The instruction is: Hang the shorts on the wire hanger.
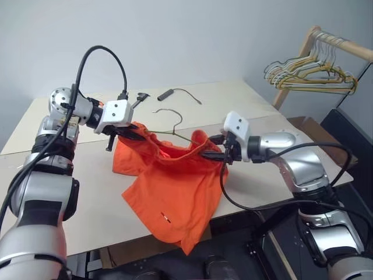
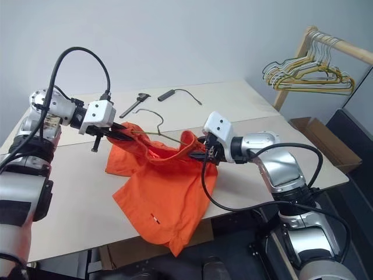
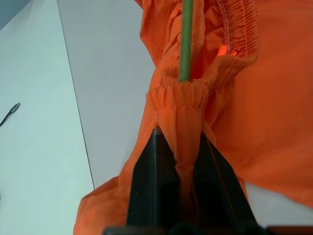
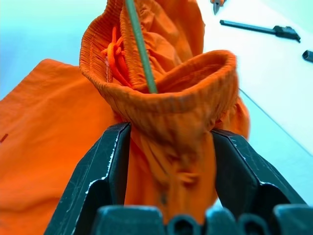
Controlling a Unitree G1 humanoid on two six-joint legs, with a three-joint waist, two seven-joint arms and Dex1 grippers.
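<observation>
Left wrist view: ribbed orange shorts (image 3: 254, 122) bunched in clamped left pincer (image 3: 188, 161); right wrist view: right pincer (image 4: 168, 161) part open around cloth just below waistband.

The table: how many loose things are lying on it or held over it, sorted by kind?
Orange shorts: 1
Thin wire hanger running into the shorts' waistband: 1
Dark hand tools at the table's far side, a clamp-like tool and a short black handle with a cord: 2
Orange-handled tool: 1
Total: 5
</observation>
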